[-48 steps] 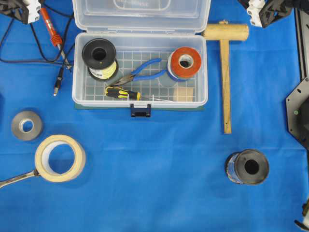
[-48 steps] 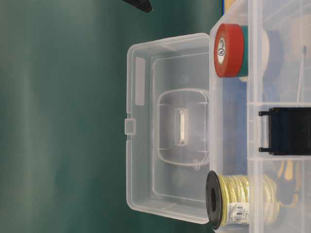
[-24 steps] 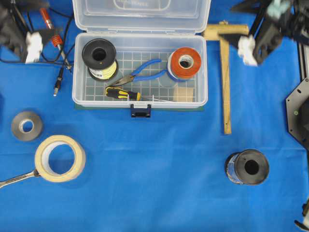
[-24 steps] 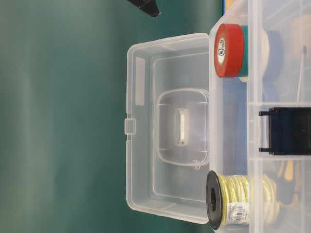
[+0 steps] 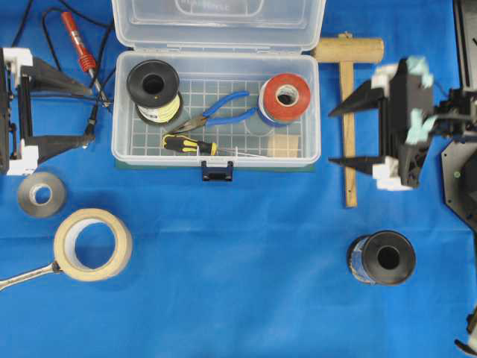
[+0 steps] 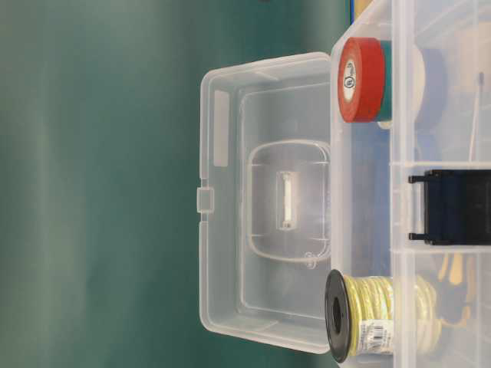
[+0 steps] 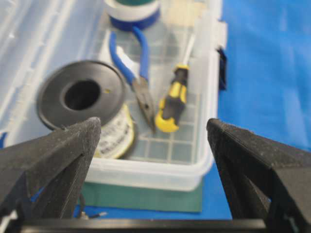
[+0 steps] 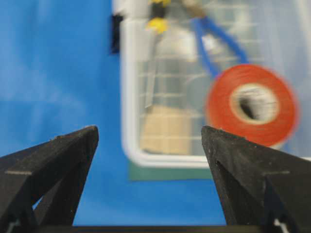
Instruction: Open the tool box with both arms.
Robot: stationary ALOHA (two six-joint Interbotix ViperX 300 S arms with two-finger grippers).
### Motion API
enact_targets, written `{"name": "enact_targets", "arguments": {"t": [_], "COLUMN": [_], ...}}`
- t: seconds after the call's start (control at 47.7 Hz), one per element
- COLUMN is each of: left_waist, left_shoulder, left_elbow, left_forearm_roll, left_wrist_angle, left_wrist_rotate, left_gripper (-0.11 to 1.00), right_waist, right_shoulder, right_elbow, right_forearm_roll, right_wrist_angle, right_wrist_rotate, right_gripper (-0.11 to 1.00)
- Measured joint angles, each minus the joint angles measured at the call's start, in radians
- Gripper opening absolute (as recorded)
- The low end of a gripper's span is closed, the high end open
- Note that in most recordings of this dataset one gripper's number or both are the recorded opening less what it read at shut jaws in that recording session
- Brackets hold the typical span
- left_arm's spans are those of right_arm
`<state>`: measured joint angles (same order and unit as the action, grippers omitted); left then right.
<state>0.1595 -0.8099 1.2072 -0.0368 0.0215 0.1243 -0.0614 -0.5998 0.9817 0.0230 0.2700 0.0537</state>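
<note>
The large clear plastic tool box [image 5: 215, 104] is sitting lid-open at the far-centre edge of the blue bench [image 5: 238, 261], lying between the two grippers. The black left gripper [image 5: 90, 104] and black teal-padded right gripper [image 5: 330, 136] are flanking its short ends, both spread wide, gripping nothing, clear of its walls. It is holding one black wire spool [image 5: 153, 83], one red tape roll [image 5: 285, 97], one blue-handled pliers [image 5: 218, 110], one yellow-black screwdriver [image 5: 190, 144].
</note>
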Motion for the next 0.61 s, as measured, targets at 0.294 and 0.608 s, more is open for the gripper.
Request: {"name": "enact_targets", "arguments": {"t": [0.294, 0.608], "left_waist": [-0.002, -0.049], "left_shoulder": [-0.043, -0.175], "left_elbow": [0.005, 0.052], "left_forearm_roll": [0.0, 0.0], "left_wrist_angle": [0.04, 0.141], "left_wrist_rotate": [0.003, -0.006], "left_gripper": [0.88, 0.88], "right_waist": [0.014, 0.028], "right_shoulder": [-0.043, -0.252], "right_elbow": [0.012, 0.12], "right_forearm_roll": [-0.003, -0.002], "right_wrist_angle": [0.023, 0.058], "right_wrist_rotate": [-0.005, -0.003], "right_gripper": [0.85, 0.85]}}
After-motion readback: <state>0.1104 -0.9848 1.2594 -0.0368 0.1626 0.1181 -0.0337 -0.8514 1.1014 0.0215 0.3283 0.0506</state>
